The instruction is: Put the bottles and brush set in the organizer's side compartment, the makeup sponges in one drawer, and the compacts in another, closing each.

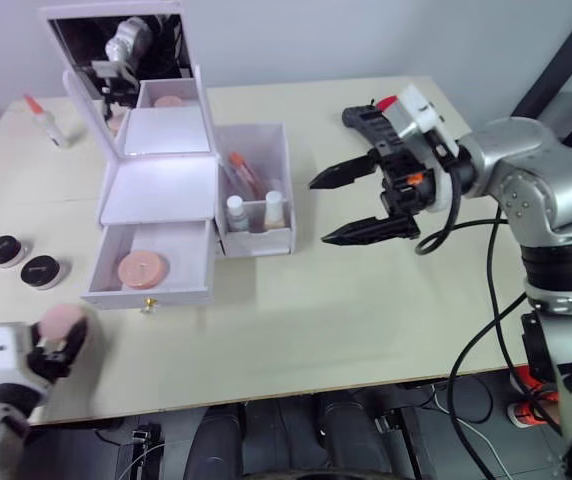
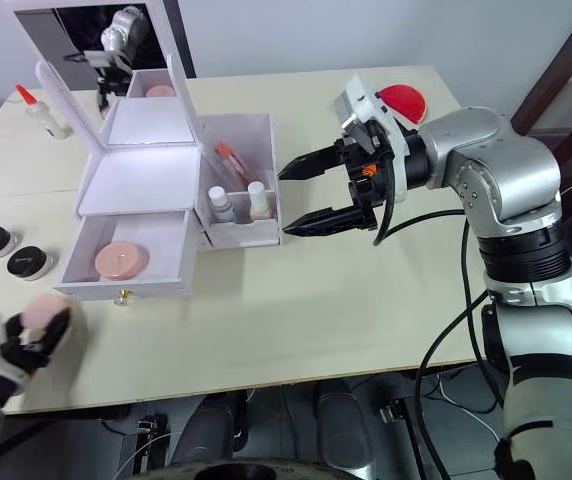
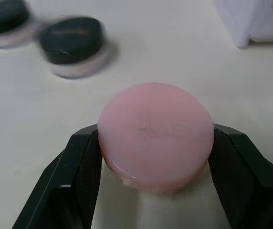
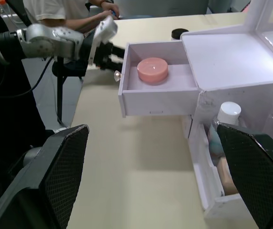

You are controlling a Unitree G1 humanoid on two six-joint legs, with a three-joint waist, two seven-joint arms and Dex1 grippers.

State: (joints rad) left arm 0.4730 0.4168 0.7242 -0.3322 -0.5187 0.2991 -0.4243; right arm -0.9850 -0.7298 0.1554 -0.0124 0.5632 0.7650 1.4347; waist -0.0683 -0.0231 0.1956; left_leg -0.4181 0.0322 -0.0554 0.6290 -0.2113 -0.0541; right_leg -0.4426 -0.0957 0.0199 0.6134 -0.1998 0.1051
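The white organizer (image 1: pixel 158 190) stands at the table's left with its mirror lid up. Its bottom drawer (image 1: pixel 146 296) is pulled open and holds one pink round makeup sponge (image 1: pixel 143 268). The side compartment (image 1: pixel 256 240) contains two small white-capped bottles (image 1: pixel 237 212) and an orange-pink tube. My left gripper (image 1: pixel 56 335) is near the front left edge, shut on another pink sponge (image 3: pixel 155 133). Two black-lidded compacts (image 1: pixel 41 270) sit on the table left of the drawer. My right gripper (image 1: pixel 318 211) hovers open just right of the side compartment, holding nothing.
A red-capped bottle (image 1: pixel 46 122) lies at the far left of the table. A red disc (image 2: pixel 403 100) lies at the back right. The mirror reflects something pink (image 1: pixel 169 101). A person (image 4: pixel 65 12) sits beyond the table's left end.
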